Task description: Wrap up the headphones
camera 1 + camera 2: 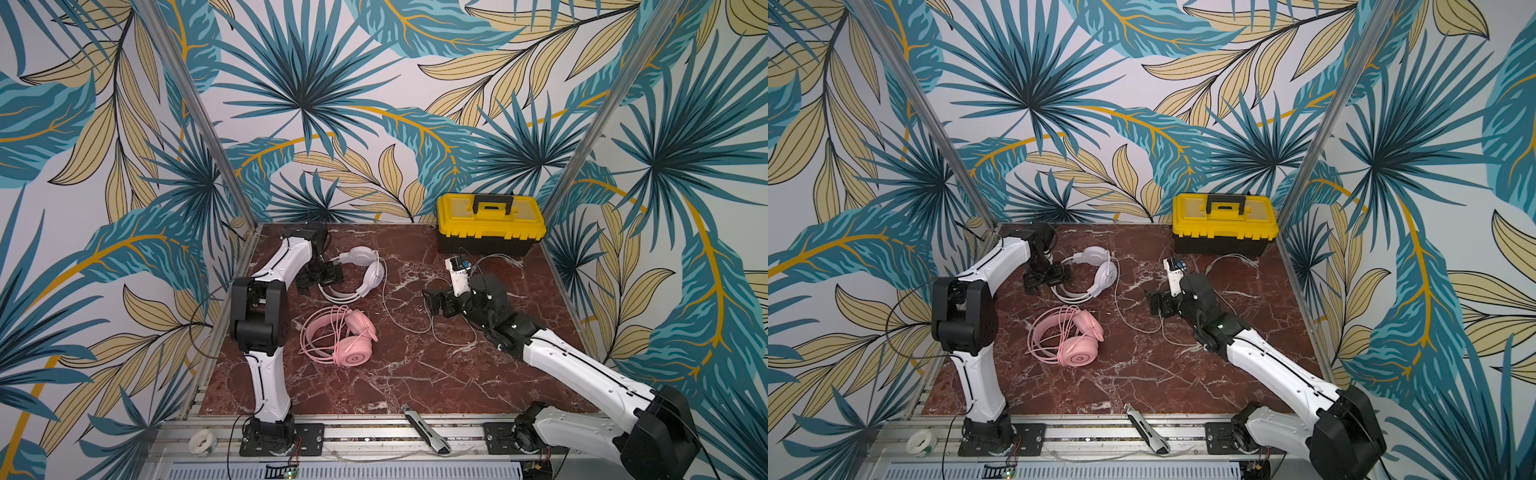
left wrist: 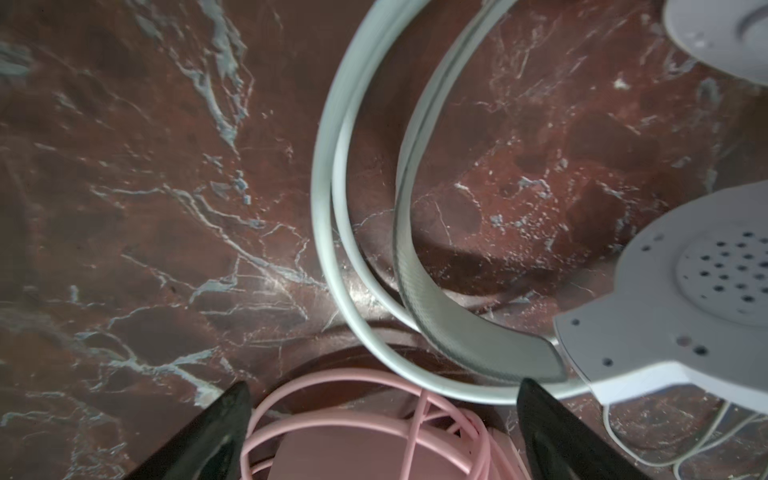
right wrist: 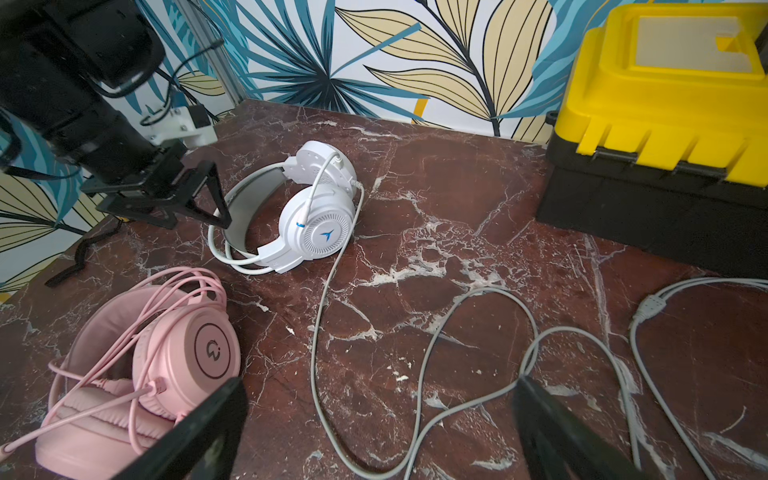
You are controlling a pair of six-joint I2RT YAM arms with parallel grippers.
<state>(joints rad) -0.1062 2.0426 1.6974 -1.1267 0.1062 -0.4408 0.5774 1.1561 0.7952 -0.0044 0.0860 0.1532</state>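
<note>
The white headphones point(image 1: 365, 270) point(image 1: 1100, 270) lie at the back left of the marble table, their grey-lined headband point(image 2: 332, 208) facing my left arm. My left gripper point(image 1: 320, 276) point(image 1: 1045, 277) point(image 2: 382, 386) hovers open right at that headband, holding nothing. From the white earcup point(image 3: 316, 224), a thin white cable point(image 1: 399, 322) point(image 3: 316, 374) snakes loosely across the table to the right. The pink headphones point(image 1: 345, 336) point(image 1: 1071, 336) point(image 3: 174, 353) lie nearer the front with the pink cable point(image 2: 374, 411) coiled around them. My right gripper point(image 1: 434, 301) point(image 1: 1156, 303) point(image 3: 380, 382) hangs open above the loose white cable.
A yellow and black toolbox point(image 1: 490, 224) point(image 1: 1225, 224) point(image 3: 665, 104) stands at the back right; the cable's split end point(image 3: 648, 305) lies before it. A utility knife point(image 1: 426, 428) and a tape roll point(image 1: 201, 442) rest on the front rail. Patterned walls enclose three sides.
</note>
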